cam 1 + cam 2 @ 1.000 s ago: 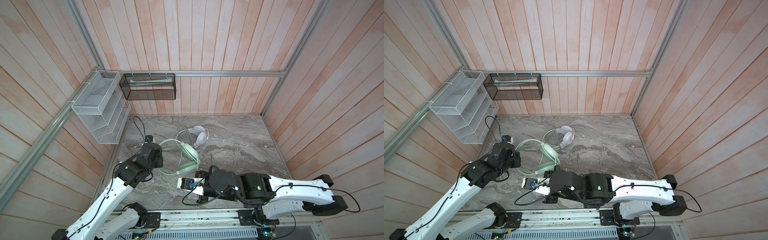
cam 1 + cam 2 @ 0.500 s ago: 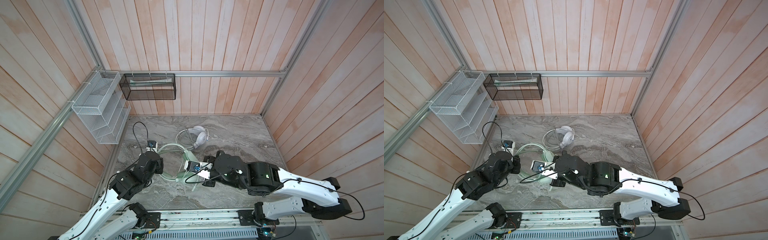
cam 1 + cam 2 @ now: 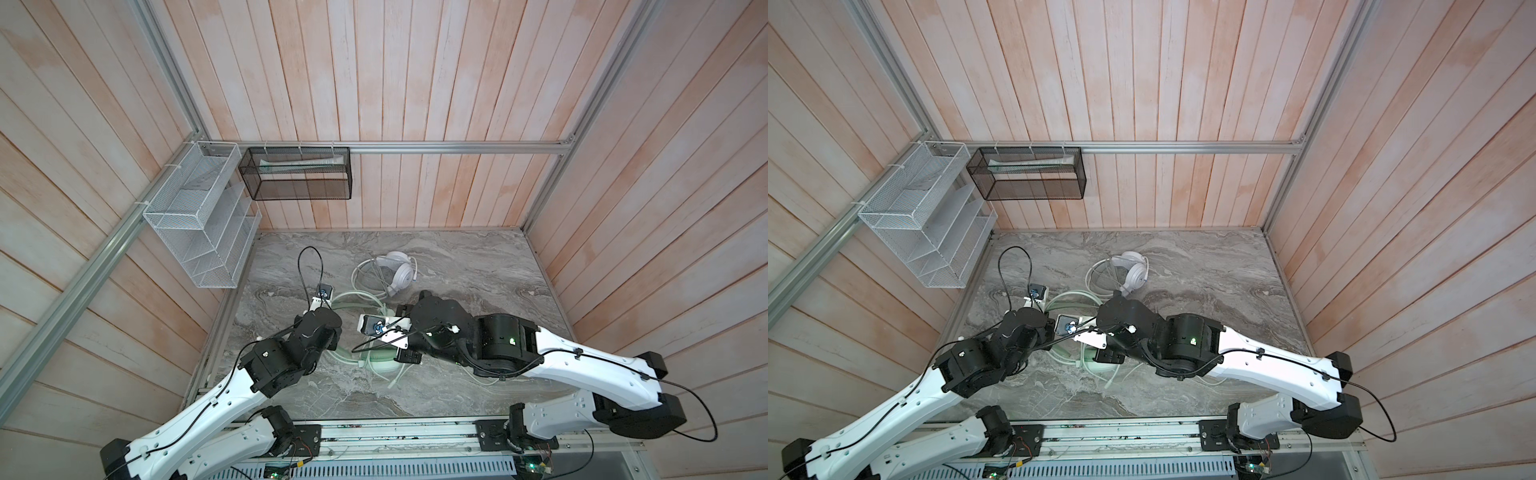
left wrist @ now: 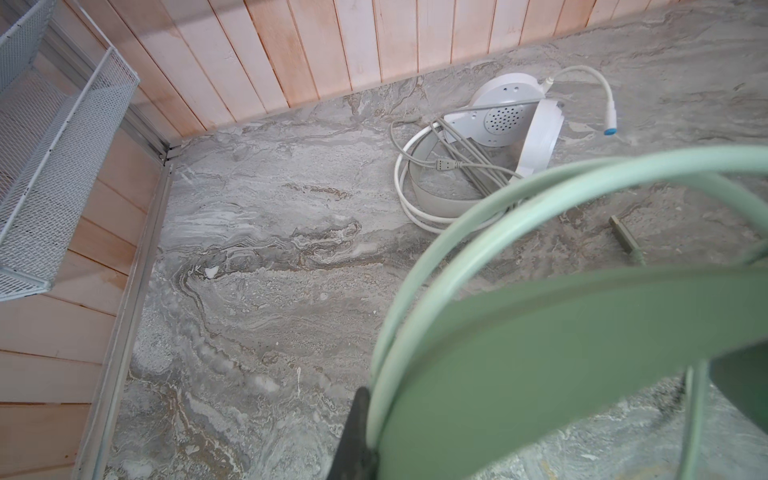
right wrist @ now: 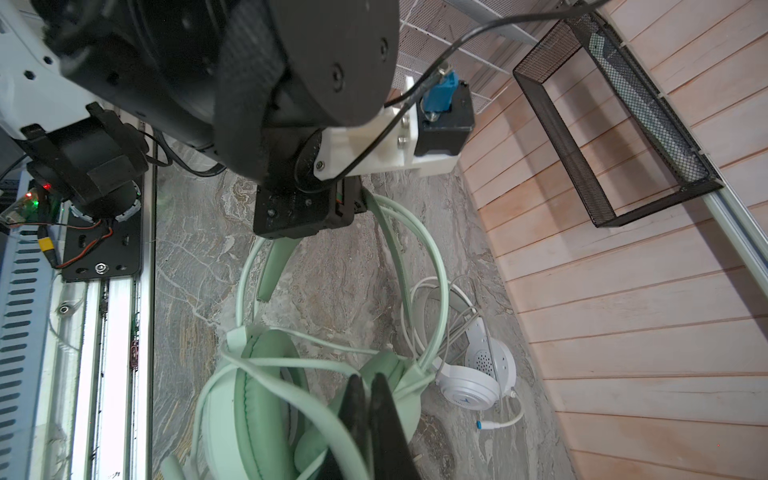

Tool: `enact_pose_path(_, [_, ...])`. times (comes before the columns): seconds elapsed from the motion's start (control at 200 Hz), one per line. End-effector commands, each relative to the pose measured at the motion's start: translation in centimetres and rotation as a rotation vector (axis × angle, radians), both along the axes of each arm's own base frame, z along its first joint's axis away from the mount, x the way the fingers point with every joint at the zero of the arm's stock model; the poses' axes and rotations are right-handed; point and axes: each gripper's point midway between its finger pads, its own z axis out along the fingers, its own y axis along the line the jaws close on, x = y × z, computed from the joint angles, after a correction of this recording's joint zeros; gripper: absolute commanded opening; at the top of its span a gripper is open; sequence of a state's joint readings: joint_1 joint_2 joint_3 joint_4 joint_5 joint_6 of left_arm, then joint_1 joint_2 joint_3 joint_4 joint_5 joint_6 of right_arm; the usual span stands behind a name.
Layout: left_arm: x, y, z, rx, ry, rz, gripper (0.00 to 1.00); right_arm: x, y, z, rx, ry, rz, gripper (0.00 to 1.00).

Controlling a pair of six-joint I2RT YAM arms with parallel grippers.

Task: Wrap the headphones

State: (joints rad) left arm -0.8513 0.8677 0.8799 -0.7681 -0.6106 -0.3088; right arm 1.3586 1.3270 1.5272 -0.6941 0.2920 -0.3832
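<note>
The mint green headphones (image 3: pixel 380 358) lie mid-table between my two arms, their cable looped round them (image 5: pixel 436 291). My left gripper (image 4: pixel 376 419) is shut on the green headband (image 4: pixel 561 353), which fills that wrist view; only one black finger (image 4: pixel 358 432) shows. From the right wrist view the headband comes out of both sides of the left gripper (image 5: pixel 351 199). My right gripper (image 5: pixel 368 384) hovers over the green earcups (image 5: pixel 253 399), shut on the green cable. The white headphones (image 3: pixel 400 272) (image 3: pixel 1133 274) rest behind, cable coiled beside them.
A white wire rack (image 3: pixel 199 220) hangs on the left wall and a black mesh basket (image 3: pixel 299 174) on the back wall. The green cable's plug (image 4: pixel 623 239) lies on the marble. The arm rail (image 3: pixel 374 432) runs along the front edge.
My right gripper has swung from the front edge toward the middle with the green cable. The left gripper and the green headset have shifted nearer the front.
</note>
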Motion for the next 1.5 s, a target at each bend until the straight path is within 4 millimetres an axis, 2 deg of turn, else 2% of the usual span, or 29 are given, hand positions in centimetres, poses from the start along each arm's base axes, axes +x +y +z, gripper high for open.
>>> enact_pose_path(0.0, [0.5, 0.0, 0.5, 0.016, -0.046, 0.021, 0.0, 0.3, 0.5, 5.6, 0.173, -0.056, 0.0, 0.0])
enact_pose_path(0.09, [0.5, -0.1, 0.2, 0.027, -0.044, 0.026, 0.0, -0.2, 0.7, 7.1, 0.238, -0.054, 0.028, 0.0])
enact_pose_path(0.145, [0.5, -0.2, 0.0, 0.025, -0.04, 0.027, 0.0, -1.0, 1.2, 7.2, 0.262, -0.03, 0.075, 0.0])
enact_pose_path(0.285, [0.6, -0.5, -0.5, 0.022, -0.026, 0.027, 0.0, -2.5, 3.0, 5.3, 0.253, 0.047, 0.158, 0.0])
enact_pose_path(0.425, [0.8, -0.5, -1.1, 0.048, -0.019, 0.026, 0.0, -2.6, 4.3, 3.6, 0.235, 0.07, 0.17, 0.0])
enact_pose_path(0.49, [0.8, -0.6, -1.3, 0.053, -0.016, 0.025, 0.0, -2.9, 4.6, 4.1, 0.266, 0.074, 0.186, 0.0])
enact_pose_path(0.635, [0.9, -0.6, -1.2, 0.036, -0.026, 0.028, 0.0, -4.3, 4.9, 6.6, 0.367, 0.099, 0.259, 0.0])
enact_pose_path(0.8, [0.8, -1.2, -0.7, -0.015, -0.033, 0.014, 0.0, -4.9, 5.0, 7.0, 0.389, 0.119, 0.29, 0.0])
enact_pose_path(0.905, [0.8, -1.1, -0.9, -0.006, -0.031, 0.016, 0.0, -3.8, 4.4, 7.2, 0.39, 0.083, 0.225, 0.0])
enact_pose_path(1.015, [0.8, -1.1, -0.9, -0.003, -0.029, 0.013, 0.0, -2.9, 2.7, 8.2, 0.417, 0.028, 0.172, 0.0])
enact_pose_path(1.325, [0.2, 0.0, 0.3, 0.014, -0.056, 0.022, 0.0, 4.6, -3.7, 6.9, 0.37, -0.054, -0.177, 0.0])
enact_pose_path(1.495, [-0.1, 0.7, 0.7, 0.038, -0.045, 0.03, 0.0, 7.8, -7.3, 7.6, 0.39, -0.097, -0.358, 0.0])
